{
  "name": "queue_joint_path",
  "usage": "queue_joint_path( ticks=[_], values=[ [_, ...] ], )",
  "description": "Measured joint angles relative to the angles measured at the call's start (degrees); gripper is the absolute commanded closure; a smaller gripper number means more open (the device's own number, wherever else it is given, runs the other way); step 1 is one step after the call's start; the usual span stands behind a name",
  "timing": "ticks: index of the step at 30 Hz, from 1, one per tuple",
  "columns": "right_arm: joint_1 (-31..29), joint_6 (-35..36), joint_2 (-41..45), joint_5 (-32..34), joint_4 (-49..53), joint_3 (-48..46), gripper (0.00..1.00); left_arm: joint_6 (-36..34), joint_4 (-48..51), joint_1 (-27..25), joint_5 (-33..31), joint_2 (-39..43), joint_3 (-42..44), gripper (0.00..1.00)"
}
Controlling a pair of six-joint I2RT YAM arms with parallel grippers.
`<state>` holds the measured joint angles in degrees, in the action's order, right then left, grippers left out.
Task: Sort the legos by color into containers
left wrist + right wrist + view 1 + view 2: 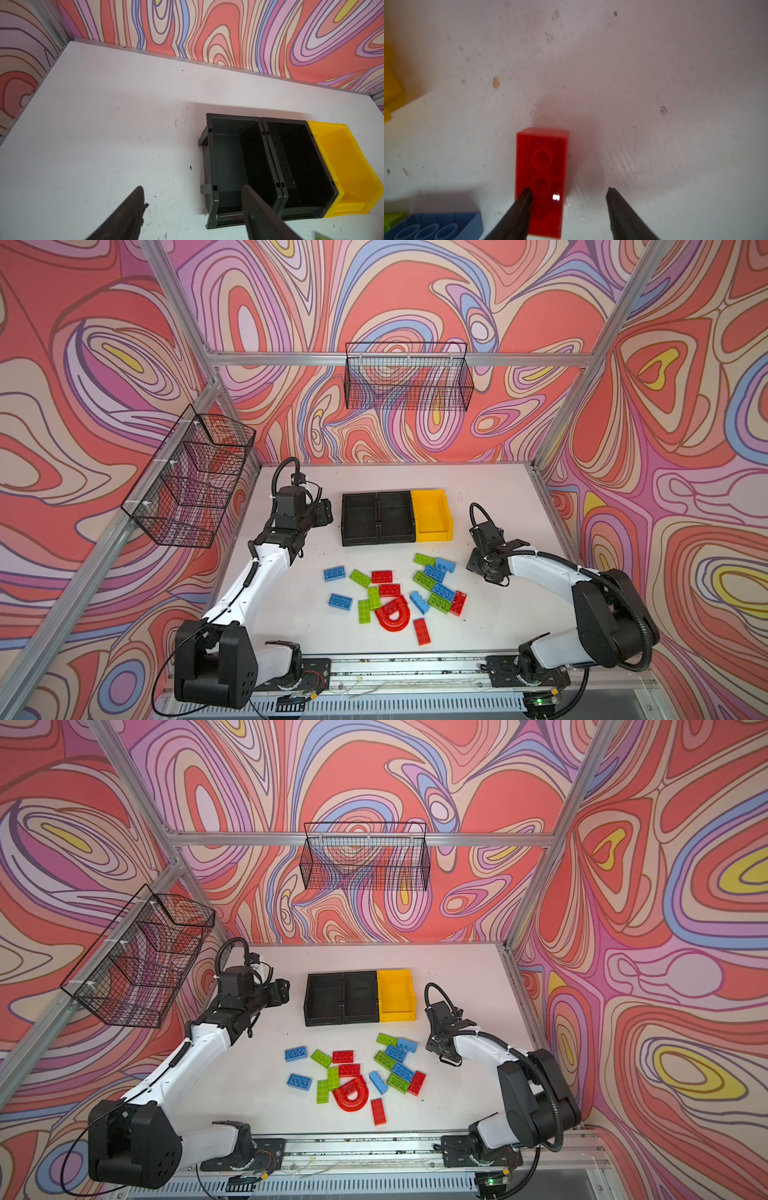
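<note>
The right fingers (517,209) are open and hold nothing. A red lego (544,158) sits on the white surface (633,62), partly under one finger and partly in the gap between the two. I cannot tell if they touch.

The left fingers (128,214) are open and empty too, near the two black bins (359,520). The yellow bin (430,512) touches them. The other legos (390,593) lie loose in front of the bins.

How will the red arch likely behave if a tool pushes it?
The arch looks like rigid plastic: probably keeps its shape. Lying flat, it should slide, not roll. The green brick against it would likely shift too.
</note>
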<state>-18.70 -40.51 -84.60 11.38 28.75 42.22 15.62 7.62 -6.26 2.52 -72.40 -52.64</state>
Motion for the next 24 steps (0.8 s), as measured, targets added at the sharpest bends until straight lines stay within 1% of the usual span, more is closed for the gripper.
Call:
queue_joint_path(
  ticks=[9,14,19,24],
  values=[
    [0.5,4.4,-2.0,-2.2,-6.9,0.2,0.64,5.6,1.4,0.0,-1.1,3.7,6.1,0.28],
    [1.4,6.1,-2.2,-3.4,-8.2,0.3,0.74,7.2,3.7,-0.1,-2.3,6.4,7.0,0.28],
    [1.9,7.3,-2.2,-4.3,-7.5,1.8,0.77,8.1,4.1,-0.1,-3.1,7.7,7.0,0.3],
    [1.9,9.0,-1.7,-5.3,-5.8,6.6,0.78,8.6,5.0,-0.1,-3.2,7.7,7.0,0.3]
  ],
)
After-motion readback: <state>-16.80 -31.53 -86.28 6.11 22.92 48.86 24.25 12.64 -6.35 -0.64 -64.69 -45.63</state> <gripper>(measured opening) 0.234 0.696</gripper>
